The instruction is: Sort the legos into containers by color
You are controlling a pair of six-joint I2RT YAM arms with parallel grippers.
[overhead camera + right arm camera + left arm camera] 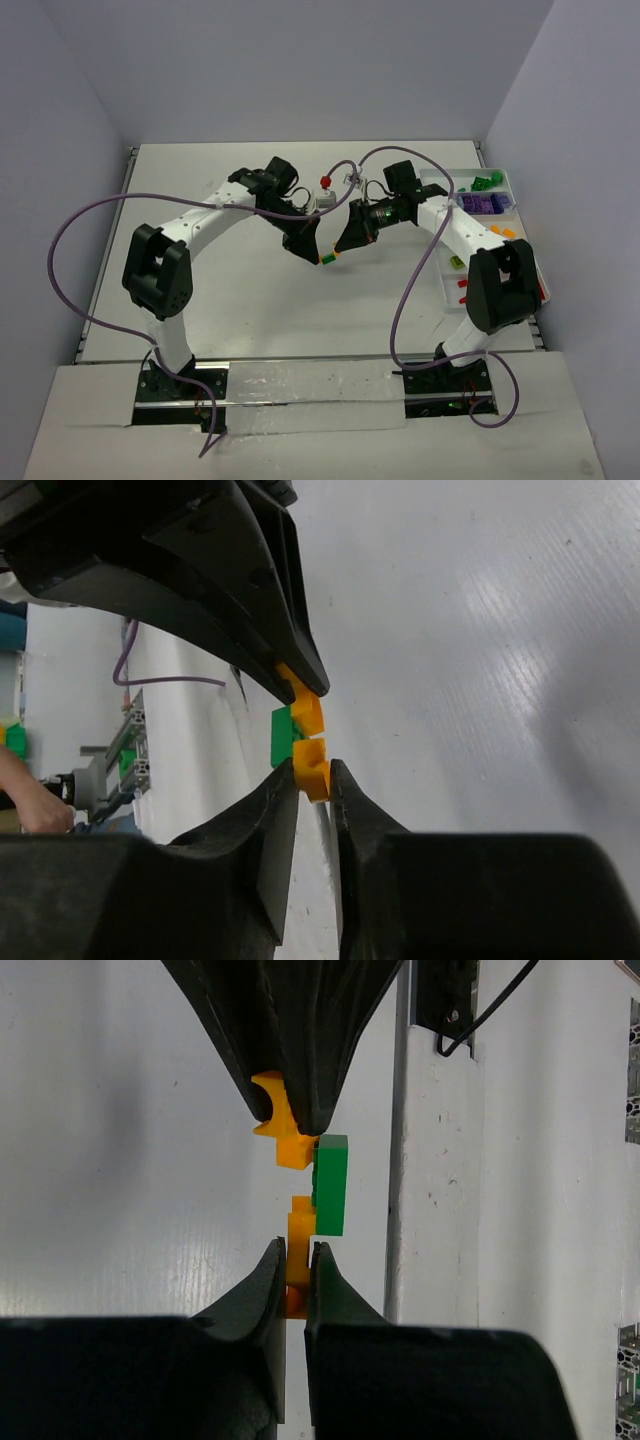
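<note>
Tabletop [250,320] on my feed is plain white, with a faint streaky grain and soft glare in the wrist views. Pale grey-lavender walls [300,70] box it in at the back and on both sides. A clear plastic strip [300,385] runs along the near edge between the two arm bases. Toward the back sits a small white box with a red knob [323,192], and purple cables [80,230] loop off both arms.

Both arms lean in and meet over the middle of the tabletop, and the bricks look to be up off the surface. My left gripper [297,1250] is pinched narrow on the left-hand orange brick [300,1222]. The right gripper [312,778] is squeezed onto the right-hand orange brick [313,765] from the opposite side. A green brick [331,1185] sits flush against both orange ones, so it's one little cluster between the two grippers.

The white divided tray [516,200] lies along the right edge, well apart from the cluster. From the back I can make out green legos [487,182], purple legos [480,203], orange legos [505,232], lime-yellow legos [456,262] and red legos [463,285], each colour in its own compartment. The right arm partly hides the red ones.
</note>
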